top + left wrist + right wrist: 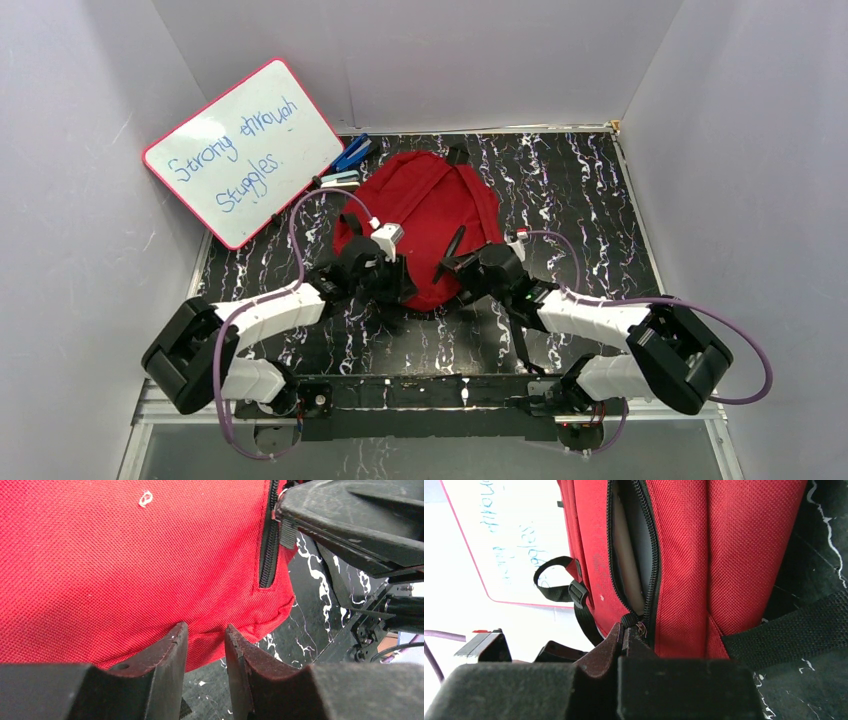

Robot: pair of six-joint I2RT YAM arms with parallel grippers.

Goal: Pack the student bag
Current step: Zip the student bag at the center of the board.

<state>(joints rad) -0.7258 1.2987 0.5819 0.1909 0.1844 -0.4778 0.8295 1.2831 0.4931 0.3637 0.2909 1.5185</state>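
Note:
The student bag [425, 215], a dark-red fabric backpack, lies in the middle of the table. My left gripper [400, 285] is at its near-left corner, its fingertips [180, 632] set a little apart with the creased bottom hem [205, 632] pinched between them. My right gripper [626, 630] is shut on the black zipper pull [630, 620] at the near end of a side zipper [651, 555]. The pocket gapes open, and a flat beige item [626, 555] shows inside it.
A pink-framed whiteboard [243, 150] leans on the left wall. Blue markers [350, 155] lie beside the bag's far-left edge. Black straps [794, 630] trail onto the black marbled table [580, 200]. White walls close in three sides.

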